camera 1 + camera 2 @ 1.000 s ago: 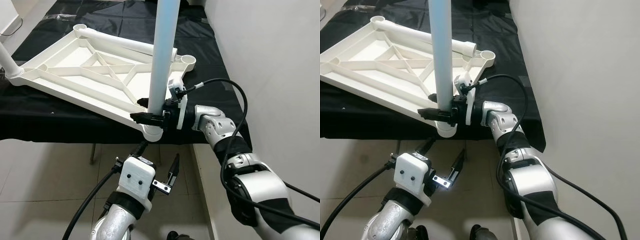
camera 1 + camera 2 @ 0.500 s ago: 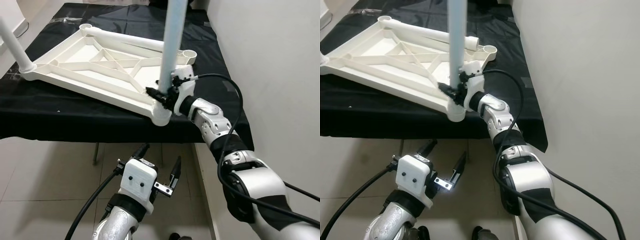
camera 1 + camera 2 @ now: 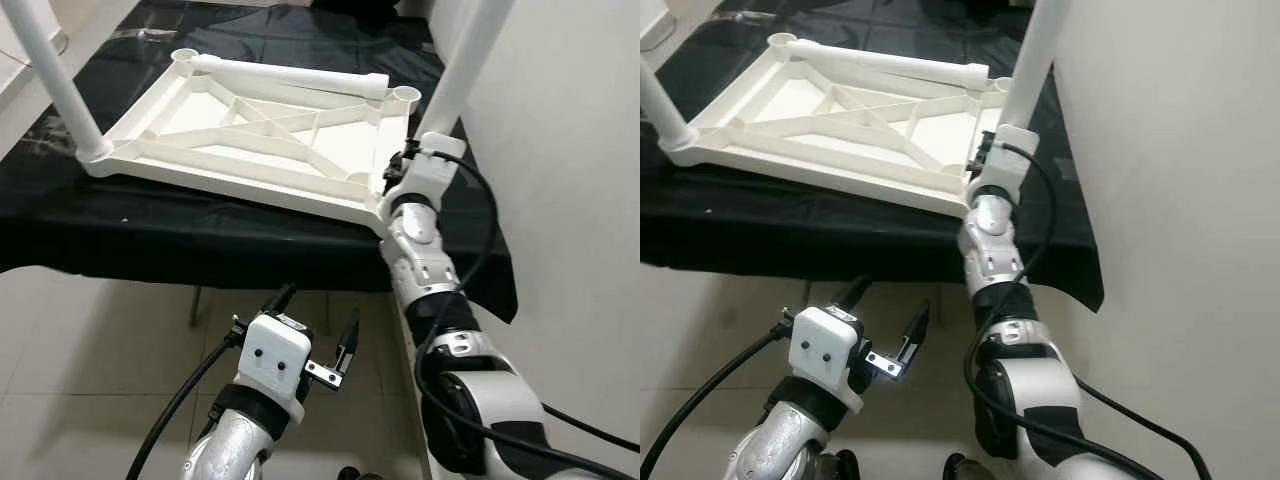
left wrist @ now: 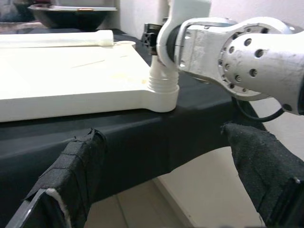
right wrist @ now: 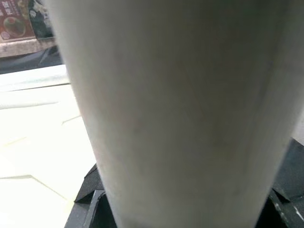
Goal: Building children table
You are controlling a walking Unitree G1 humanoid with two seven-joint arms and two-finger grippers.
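Observation:
The white tabletop (image 3: 250, 150) lies upside down on a black-covered table. A white leg (image 3: 468, 62) rises from its near right corner socket (image 4: 164, 88) and leans to the right. My right gripper (image 3: 395, 172) is shut on this leg just above the socket; in the right wrist view the leg (image 5: 175, 109) sits close between the black fingers (image 5: 92, 209). A second leg (image 3: 55, 80) stands in the left corner. A third leg (image 3: 290, 76) lies along the far edge. My left gripper (image 3: 318, 308) hangs open in front of the table's front edge, holding nothing.
A white wall (image 3: 570, 150) runs close along the right side of the table. The black cloth (image 3: 150, 240) drapes over the front edge. A dark bowl (image 4: 71, 14) stands at the far end. Tiled floor (image 3: 90, 370) lies below.
The white tabletop has shifted. The held leg went from upright to leaning right, and my right wrist has turned up alongside it. The left gripper has stayed low and open.

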